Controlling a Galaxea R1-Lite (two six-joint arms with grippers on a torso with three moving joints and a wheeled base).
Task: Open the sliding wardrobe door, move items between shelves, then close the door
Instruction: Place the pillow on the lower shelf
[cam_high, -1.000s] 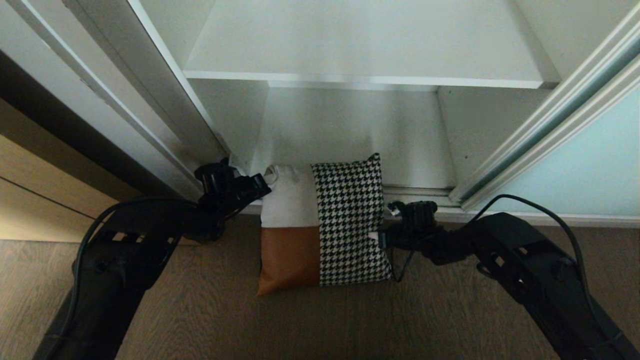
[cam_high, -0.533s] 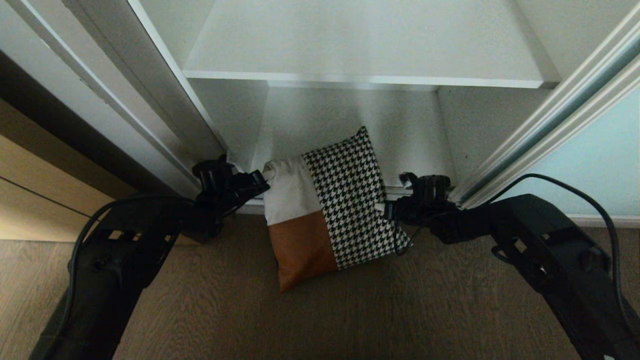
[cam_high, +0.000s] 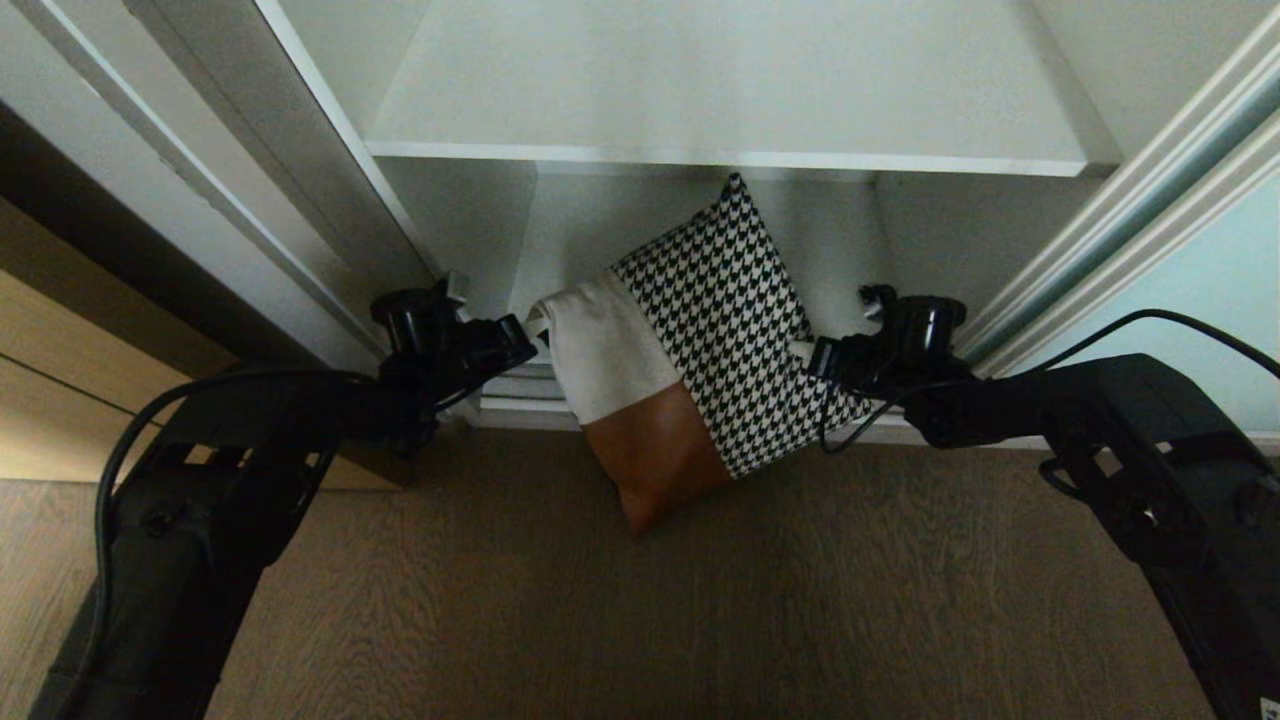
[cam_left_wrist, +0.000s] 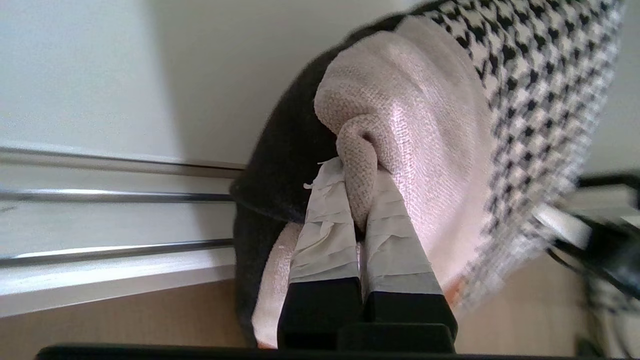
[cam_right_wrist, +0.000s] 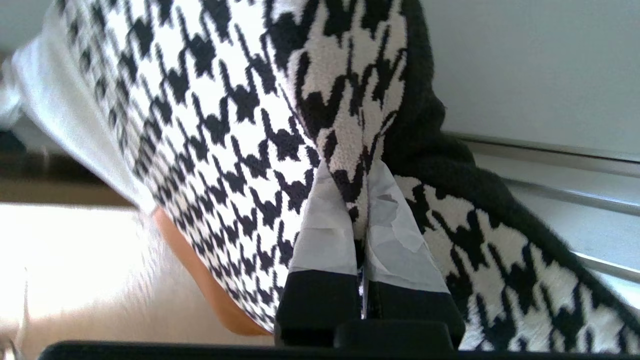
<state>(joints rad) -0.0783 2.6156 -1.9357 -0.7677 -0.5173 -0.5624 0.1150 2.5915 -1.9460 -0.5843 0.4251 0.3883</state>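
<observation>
The item (cam_high: 700, 340) is a soft cushion-like bundle in black-and-white houndstooth, white and rust-orange, with a black back. It hangs tilted between my two grippers, its top corner close under the front edge of the white shelf (cam_high: 720, 157). Its orange corner hangs over the floor. My left gripper (cam_high: 525, 335) is shut on its white corner (cam_left_wrist: 425, 100), taped fingers (cam_left_wrist: 325, 225) pinching a fold. My right gripper (cam_high: 812, 355) is shut on its houndstooth edge (cam_right_wrist: 200, 100). The sliding wardrobe door (cam_high: 1200, 330) stands pushed aside at the right.
The lower white board (cam_high: 620, 240) lies behind the item, with silver door tracks (cam_high: 510, 390) at its front. A silver frame (cam_high: 230, 180) and a tan wooden panel (cam_high: 60, 400) stand at the left. Brown wood floor (cam_high: 600, 620) lies below.
Both grippers have carried the item up off the floor and in towards the wardrobe. It has tilted, the right gripper's side moving farther than the left.
</observation>
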